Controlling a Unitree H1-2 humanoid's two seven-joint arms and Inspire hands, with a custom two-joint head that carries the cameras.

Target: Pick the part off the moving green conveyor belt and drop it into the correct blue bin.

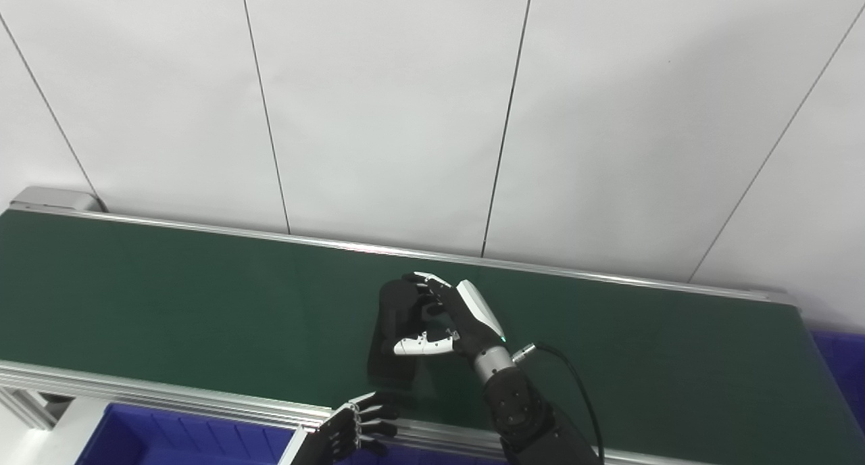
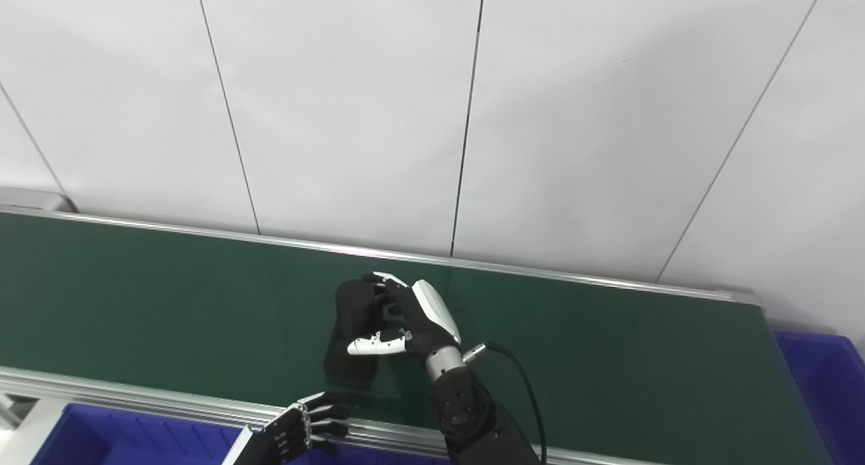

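Observation:
A dark black part (image 1: 397,308) sits over the middle of the green conveyor belt (image 1: 169,296). My right hand (image 1: 446,316) reaches in from the lower right and curls around it, fingers over its far side and the white thumb (image 1: 422,345) under its near side. A dark shadow lies on the belt just below the part. My left hand (image 1: 355,428) hovers low at the belt's front rail, fingers apart and holding nothing. In the right eye view the part (image 2: 355,301) and right hand (image 2: 405,316) look the same.
A blue bin (image 1: 169,441) lies below the belt's front rail at the lower left. Another blue bin (image 1: 841,363) stands past the belt's right end. A white panelled wall rises behind the belt's far aluminium rail (image 1: 338,245).

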